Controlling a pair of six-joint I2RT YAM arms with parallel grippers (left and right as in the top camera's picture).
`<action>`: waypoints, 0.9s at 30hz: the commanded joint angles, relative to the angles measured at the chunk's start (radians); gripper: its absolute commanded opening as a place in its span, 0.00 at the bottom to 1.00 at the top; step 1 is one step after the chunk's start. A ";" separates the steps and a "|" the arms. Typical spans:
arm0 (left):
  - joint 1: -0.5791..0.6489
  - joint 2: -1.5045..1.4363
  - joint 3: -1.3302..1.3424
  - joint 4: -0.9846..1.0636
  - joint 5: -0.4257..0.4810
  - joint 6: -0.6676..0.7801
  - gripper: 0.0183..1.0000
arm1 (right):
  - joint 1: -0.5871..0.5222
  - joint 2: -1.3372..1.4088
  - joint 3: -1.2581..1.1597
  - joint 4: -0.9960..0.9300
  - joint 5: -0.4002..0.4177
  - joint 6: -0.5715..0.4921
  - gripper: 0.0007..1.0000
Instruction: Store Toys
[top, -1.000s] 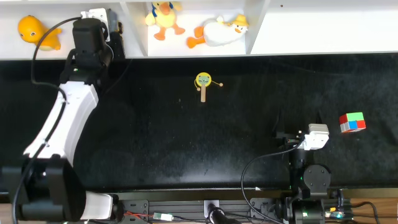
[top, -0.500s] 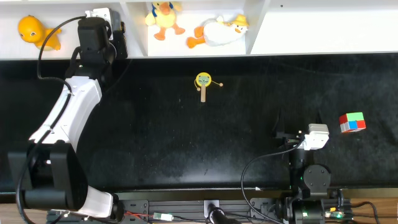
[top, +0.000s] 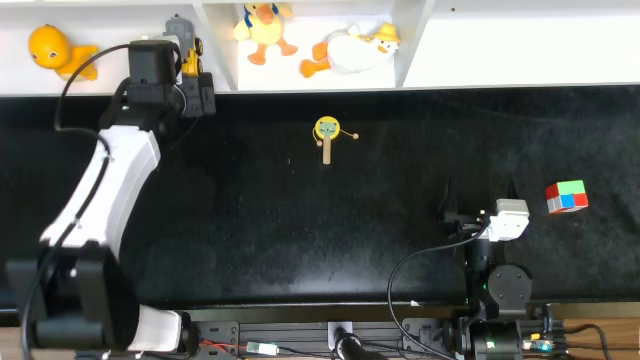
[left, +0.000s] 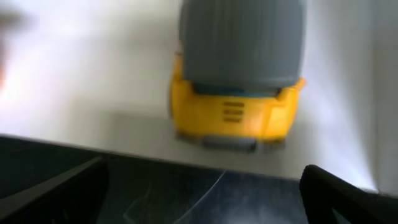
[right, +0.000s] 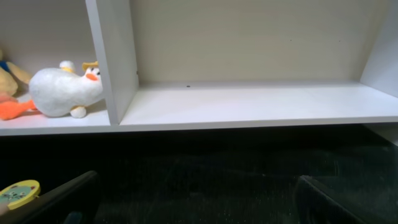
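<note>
A yellow and grey toy truck (left: 236, 93) stands on the white shelf (left: 74, 124), in its left compartment, also seen from above as the truck (top: 183, 35). My left gripper (left: 205, 199) is open just in front of it on the table side, with nothing between its fingers; in the top view the left gripper (top: 193, 85) sits at the shelf's edge. A yellow rattle drum on a stick (top: 327, 135) lies on the black table. A coloured cube (top: 566, 196) lies at the right. My right gripper (right: 199, 205) is open and empty, well above the table.
An orange duck (top: 55, 50) sits in the left compartment beside the truck. A yellow plush duck (top: 262, 28) and a white plush duck (top: 350, 50) fill the middle compartment. The right compartment (right: 261, 102) is bare. The black table mat (top: 300, 230) spreads wide.
My left gripper has drawn back out of the shelf's left compartment, and the toy truck now stands free on the shelf. The right arm has not moved.
</note>
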 joint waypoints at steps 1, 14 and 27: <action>-0.001 -0.161 -0.044 -0.027 -0.034 0.020 1.00 | 0.006 -0.008 -0.013 0.005 -0.003 0.005 1.00; -0.001 -0.828 -0.557 -0.048 0.014 0.014 1.00 | 0.006 -0.008 -0.013 0.005 -0.003 0.005 0.99; -0.002 -1.463 -1.111 0.497 0.140 0.016 1.00 | 0.006 -0.008 -0.013 0.005 -0.003 0.005 1.00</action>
